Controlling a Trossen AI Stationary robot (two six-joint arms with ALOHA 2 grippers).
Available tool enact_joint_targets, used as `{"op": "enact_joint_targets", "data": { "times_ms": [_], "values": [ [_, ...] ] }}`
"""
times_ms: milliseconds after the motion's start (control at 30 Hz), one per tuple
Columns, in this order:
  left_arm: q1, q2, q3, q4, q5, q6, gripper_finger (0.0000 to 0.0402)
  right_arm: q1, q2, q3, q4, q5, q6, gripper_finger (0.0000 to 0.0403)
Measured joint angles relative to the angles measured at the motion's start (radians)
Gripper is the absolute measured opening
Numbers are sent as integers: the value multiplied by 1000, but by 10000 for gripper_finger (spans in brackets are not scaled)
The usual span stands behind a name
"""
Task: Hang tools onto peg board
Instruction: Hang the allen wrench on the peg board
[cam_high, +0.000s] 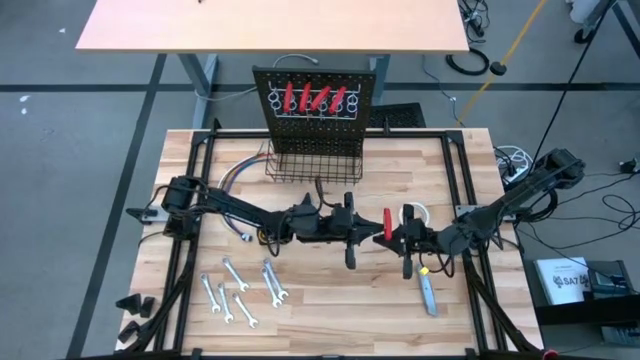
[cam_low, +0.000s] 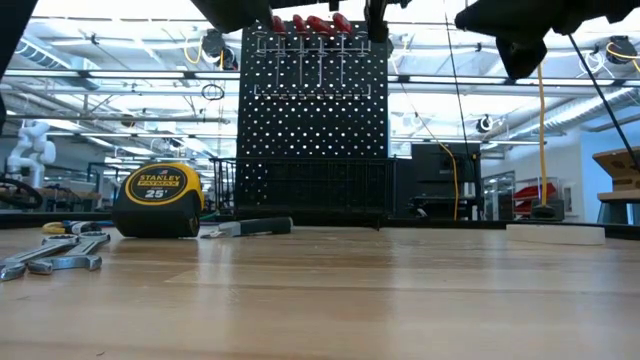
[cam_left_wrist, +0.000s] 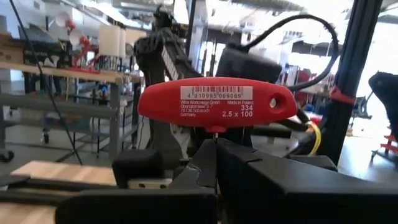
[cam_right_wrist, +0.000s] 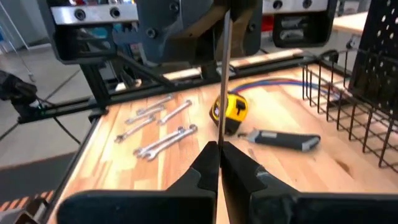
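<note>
A red T-handled hex key (cam_high: 388, 226) hangs in the air over the table's middle, between my two grippers. Its thin shaft points down toward the table. My left gripper (cam_left_wrist: 216, 149) is shut on the shaft, with the red handle (cam_left_wrist: 216, 104) just above its fingers. My right gripper (cam_right_wrist: 219, 149) faces it and is shut on the same shaft. The peg board (cam_high: 318, 105) stands at the far edge with several red handles (cam_high: 312, 98) in its ring holders. Wrenches (cam_high: 240, 290), tape measure (cam_right_wrist: 229, 111), knife (cam_right_wrist: 280, 139) and tape roll (cam_high: 418, 213) lie on the table. My left gripper pinches the thin shaft (cam_left_wrist: 216, 133) between its two fingers, coming level from the table's left, across the shaft. The key is lifted clear and is held about upright. My right gripper pinches the shaft (cam_right_wrist: 221, 134) between its fingers, level from the table's right. From there the shaft runs on to the left gripper; the handle is hidden in the right wrist view.
The wire basket (cam_high: 312, 160) sits at the peg board's foot, with a bundle of coloured wires (cam_high: 240, 175) to its left. Black frame rails (cam_high: 190, 210) run along the table's sides. Bare wood lies at the near edge, right of the wrenches.
</note>
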Motion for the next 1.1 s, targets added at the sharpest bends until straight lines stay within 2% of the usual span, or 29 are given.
{"op": "enact_joint_targets", "data": {
  "times_ms": [633, 1000, 1100],
  "values": [
    [0, -12, -2, -197, 16, -53, 0, -9, 0, -1, -129, -58, 92, 0],
    [-1, -11, -4, -205, 21, -87, 0, -18, -1, 0, -152, -106, 98, 1],
    [-1, -11, -4, -209, 22, -87, 0, -18, -2, 0, -146, -100, 70, 14]
  ]
}}
